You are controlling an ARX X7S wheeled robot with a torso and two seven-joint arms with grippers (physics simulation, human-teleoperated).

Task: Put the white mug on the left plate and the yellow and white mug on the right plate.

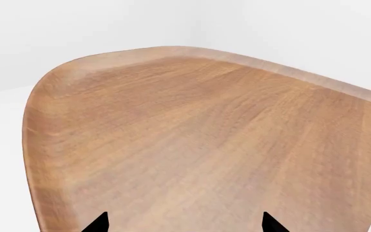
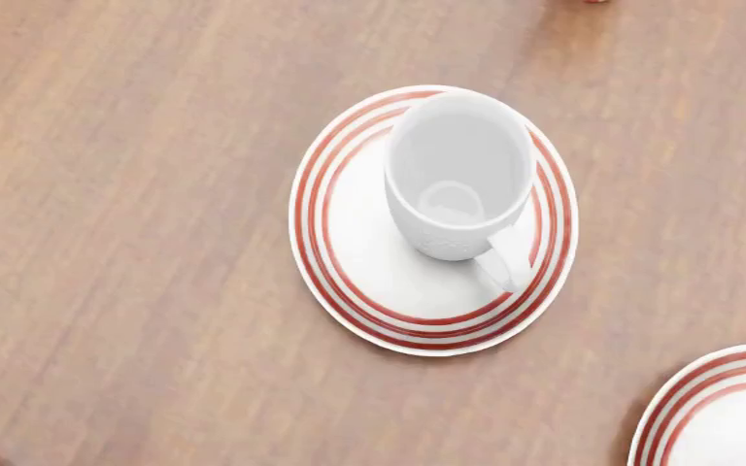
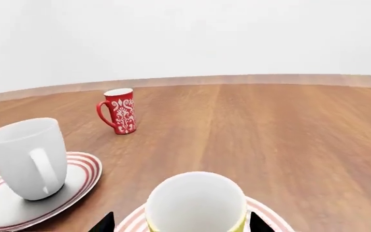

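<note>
Right wrist view shows only the two dark fingertips (image 3: 106, 223) of the right gripper (image 3: 182, 223), spread wide and straddling the small yellow and white mug (image 3: 196, 202) on the cropped red-ringed right plate (image 3: 269, 218); contact unclear. Left gripper (image 1: 184, 223) is open, empty over the wooden table (image 1: 192, 140). Three mugs, two plates: the large glossy white mug (image 2: 458, 175) stands on the left plate (image 2: 347, 282); a red floral mug (image 3: 119, 111) stands far off.
</note>
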